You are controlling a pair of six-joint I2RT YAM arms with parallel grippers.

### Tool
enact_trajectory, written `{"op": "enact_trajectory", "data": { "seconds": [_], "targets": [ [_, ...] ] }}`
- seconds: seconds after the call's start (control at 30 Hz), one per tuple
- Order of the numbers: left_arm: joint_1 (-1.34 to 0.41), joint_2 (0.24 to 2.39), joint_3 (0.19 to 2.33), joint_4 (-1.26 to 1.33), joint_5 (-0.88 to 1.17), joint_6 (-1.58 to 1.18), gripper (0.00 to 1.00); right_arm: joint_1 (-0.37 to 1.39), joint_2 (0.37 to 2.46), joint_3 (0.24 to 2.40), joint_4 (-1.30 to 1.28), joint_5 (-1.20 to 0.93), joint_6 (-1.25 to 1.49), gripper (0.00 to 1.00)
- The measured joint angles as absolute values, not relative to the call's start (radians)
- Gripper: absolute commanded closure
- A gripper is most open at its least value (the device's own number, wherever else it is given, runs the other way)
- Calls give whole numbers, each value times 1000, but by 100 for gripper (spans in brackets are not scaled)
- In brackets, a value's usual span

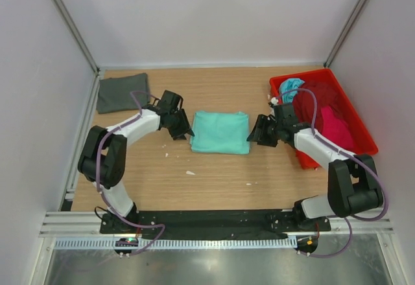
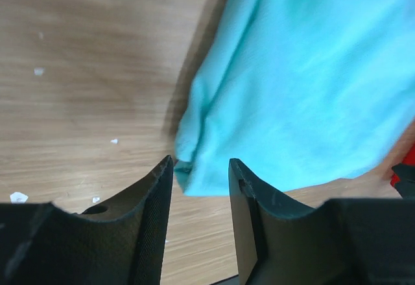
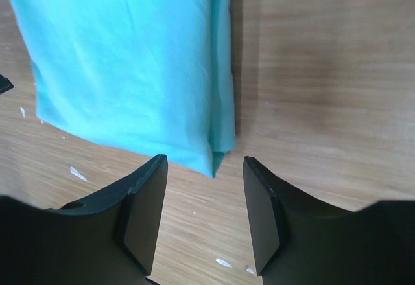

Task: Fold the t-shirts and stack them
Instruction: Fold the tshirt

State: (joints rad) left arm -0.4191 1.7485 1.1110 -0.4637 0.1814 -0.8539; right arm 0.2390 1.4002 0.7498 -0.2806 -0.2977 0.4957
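Observation:
A folded mint green t-shirt (image 1: 220, 131) lies flat in the middle of the table; it partly fills the left wrist view (image 2: 305, 84) and the right wrist view (image 3: 130, 65). My left gripper (image 1: 186, 131) is open and empty just off its left edge, jaws either side of a corner (image 2: 201, 162). My right gripper (image 1: 254, 136) is open and empty just off its right edge (image 3: 204, 162). A folded dark grey t-shirt (image 1: 122, 92) lies at the back left. Turquoise (image 1: 290, 88) and pink (image 1: 336, 127) shirts lie in the red tray (image 1: 340, 92).
The red tray stands at the right behind my right arm. Small white scraps (image 1: 190, 172) lie on the wood in front of the green shirt. White walls close in the table on the left, right and back.

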Motion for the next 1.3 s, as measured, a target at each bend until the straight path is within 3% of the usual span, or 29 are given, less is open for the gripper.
{"op": "enact_trajectory", "data": {
  "seconds": [0.27,0.63,0.73,0.77,0.87,0.93,1.0,1.13,1.3],
  "targets": [
    [-418,1759,1313,-456,162,-772,62,221,1530,1000,-304,-302,398,41],
    [-414,2036,1504,-392,236,-716,63,178,1860,1239,-293,-368,280,43],
    [-401,2087,1551,-387,235,-702,63,164,1929,1276,-286,-375,265,57],
    [-393,2102,1565,-384,235,-701,63,158,1949,1283,-273,-379,265,69],
    [-364,2135,1586,-366,231,-700,62,146,2003,1297,-242,-389,263,87],
    [-347,2154,1592,-349,232,-703,63,140,2035,1315,-224,-410,268,89],
    [-332,2178,1599,-342,236,-706,63,136,2053,1333,-207,-413,269,86],
    [-315,2196,1606,-325,252,-718,62,135,2064,1355,-194,-417,274,55],
    [-313,2194,1606,-327,252,-716,59,134,2057,1402,-231,-405,287,38]
  ]
}}
